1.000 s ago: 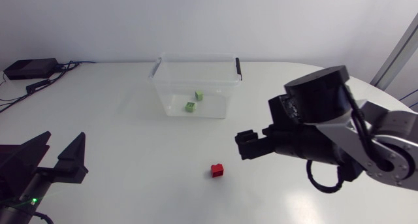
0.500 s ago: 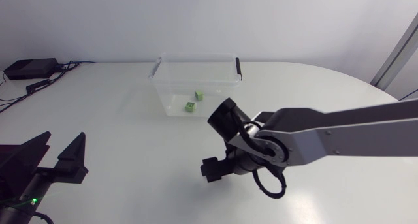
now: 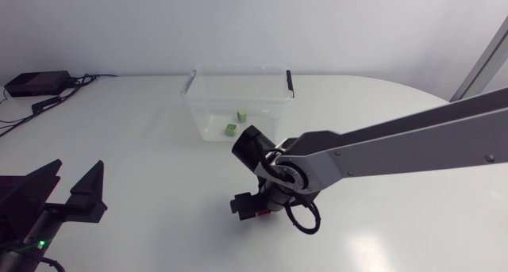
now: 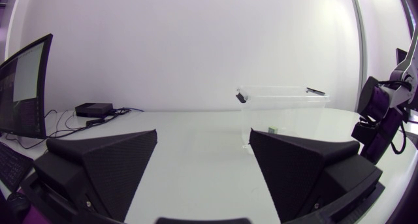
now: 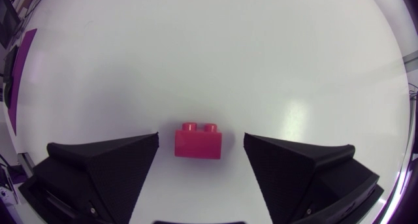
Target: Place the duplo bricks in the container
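We counted three duplo bricks: two green, the farther green brick (image 3: 241, 115) and the nearer green brick (image 3: 231, 130), and one red brick (image 5: 198, 145). There was one clear container (image 3: 238, 68), one black box (image 3: 33, 83), and two hands, the left hand (image 4: 204, 136) and the right hand (image 5: 201, 138).

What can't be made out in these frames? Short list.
Red brick: in the head view, mostly hidden under the right arm; only a sliver shows.
Green bricks: in the head view, too small to read studs or pose; in the left wrist view, mostly behind a finger of the left gripper.
Right gripper: height over the table unreadable in the right wrist view; in the head view its fingers show, low over the table.
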`<move>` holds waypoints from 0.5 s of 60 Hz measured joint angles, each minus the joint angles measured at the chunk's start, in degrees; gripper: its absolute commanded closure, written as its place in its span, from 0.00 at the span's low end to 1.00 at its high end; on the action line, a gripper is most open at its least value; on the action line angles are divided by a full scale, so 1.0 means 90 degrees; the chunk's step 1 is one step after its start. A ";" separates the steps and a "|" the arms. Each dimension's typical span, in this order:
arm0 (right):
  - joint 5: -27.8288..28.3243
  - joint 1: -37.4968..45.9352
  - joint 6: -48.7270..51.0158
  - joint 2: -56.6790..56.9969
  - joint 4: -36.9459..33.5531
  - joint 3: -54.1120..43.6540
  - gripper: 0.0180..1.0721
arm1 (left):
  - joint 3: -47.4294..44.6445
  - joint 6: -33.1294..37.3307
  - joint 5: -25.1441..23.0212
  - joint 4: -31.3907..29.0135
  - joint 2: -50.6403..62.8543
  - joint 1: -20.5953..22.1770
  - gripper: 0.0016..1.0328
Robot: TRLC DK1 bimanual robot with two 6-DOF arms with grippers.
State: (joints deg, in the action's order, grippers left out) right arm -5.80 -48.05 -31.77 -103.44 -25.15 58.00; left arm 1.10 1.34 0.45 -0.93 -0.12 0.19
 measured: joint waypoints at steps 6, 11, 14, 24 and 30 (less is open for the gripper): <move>-0.0282 -0.0012 0.0075 -0.0019 0.0112 0.0090 0.77 | 0.0000 0.0000 0.0000 0.0000 0.0000 0.0000 0.04; -0.0491 -0.0032 0.0226 -0.0019 0.0177 0.0148 0.82 | 0.0000 0.0000 0.0000 0.0000 0.0000 0.0000 0.04; -0.0532 -0.0044 0.0270 -0.0019 0.0172 0.0177 0.82 | 0.0000 0.0000 0.0000 0.0000 0.0000 0.0000 0.04; -0.0532 -0.0036 0.0294 -0.0068 0.0053 0.0274 0.82 | 0.0000 0.0002 0.0000 0.0000 0.0000 0.0000 0.04; -0.0532 -0.0036 0.0294 -0.0112 -0.0002 0.0321 0.82 | 0.0000 0.0000 0.0000 0.0000 0.0000 0.0000 0.04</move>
State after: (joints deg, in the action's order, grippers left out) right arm -10.59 -48.38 -29.12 -104.44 -25.17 60.88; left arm 1.10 1.34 0.45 -0.93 -0.12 0.19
